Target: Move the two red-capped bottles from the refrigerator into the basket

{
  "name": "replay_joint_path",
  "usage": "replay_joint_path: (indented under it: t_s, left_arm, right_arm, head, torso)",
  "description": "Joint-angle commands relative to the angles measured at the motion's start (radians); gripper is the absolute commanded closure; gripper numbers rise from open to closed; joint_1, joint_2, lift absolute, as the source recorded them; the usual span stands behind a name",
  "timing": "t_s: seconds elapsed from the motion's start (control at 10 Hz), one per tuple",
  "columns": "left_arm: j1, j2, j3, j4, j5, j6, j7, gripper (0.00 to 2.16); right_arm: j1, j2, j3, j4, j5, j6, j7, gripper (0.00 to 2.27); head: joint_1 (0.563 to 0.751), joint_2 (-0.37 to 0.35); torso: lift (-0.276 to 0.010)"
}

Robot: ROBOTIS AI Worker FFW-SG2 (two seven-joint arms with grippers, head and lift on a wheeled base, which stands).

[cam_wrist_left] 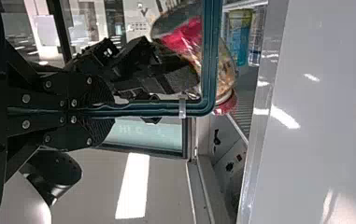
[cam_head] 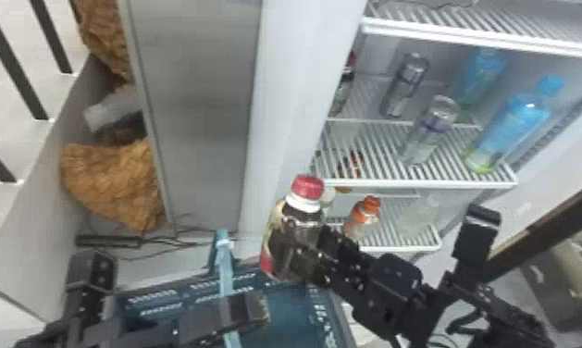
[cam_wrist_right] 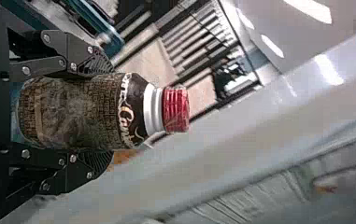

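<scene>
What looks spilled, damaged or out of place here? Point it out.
Nothing looks spilled or damaged: the red-capped bottle in the right gripper has its cap on. The one untidy spot is the loose dark cables trailing beside the refrigerator, odd because they lie uncoiled and tangled.

Of bottles and cans, the head view has a blue bottle [cam_head: 511, 125] and a silver can [cam_head: 427, 134] standing side by side, a second blue bottle [cam_head: 481, 76] and second silver can [cam_head: 403, 88] behind them, and an orange-capped bottle [cam_head: 362, 216] lower down. Well apart, to the left, lies crumpled brown material [cam_head: 114, 180], with a black strip [cam_head: 108, 241] and dark cables [cam_head: 169, 241] near it
</scene>
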Motion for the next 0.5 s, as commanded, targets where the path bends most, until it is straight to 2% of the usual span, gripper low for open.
replay_joint_path:
  t_s: [0.0,0.2,0.3,0.4]
  left_arm:
    - [0.002,0.0,0.003,0.0,0.003,0.001,0.0,1.2]
    - [0.0,0.0,0.003,0.0,0.005,0.001,0.0,1.2]
    - [0.0,0.0,0.003,0.0,0.007,0.001,0.0,1.2]
    - [0.0,0.0,0.003,0.0,0.007,0.001,0.0,1.2]
  right_arm:
    - [-0.024,-0.02,0.012,-0.004,0.001,0.099,0.02,1.2]
    - [-0.043,-0.031,0.016,-0.002,-0.007,0.148,0.046,1.19]
    - [-0.046,-0.033,0.016,0.001,-0.013,0.151,0.049,0.97]
    - [-0.046,-0.034,0.016,0.001,-0.011,0.151,0.051,0.59]
  head:
    - [0.695,-0.173]
    - [0.695,-0.139]
    - [0.695,-0.131]
    - [0.695,-0.129]
  torso:
    - [0.0]
    - [0.0]
    - [0.0]
    - [0.0]
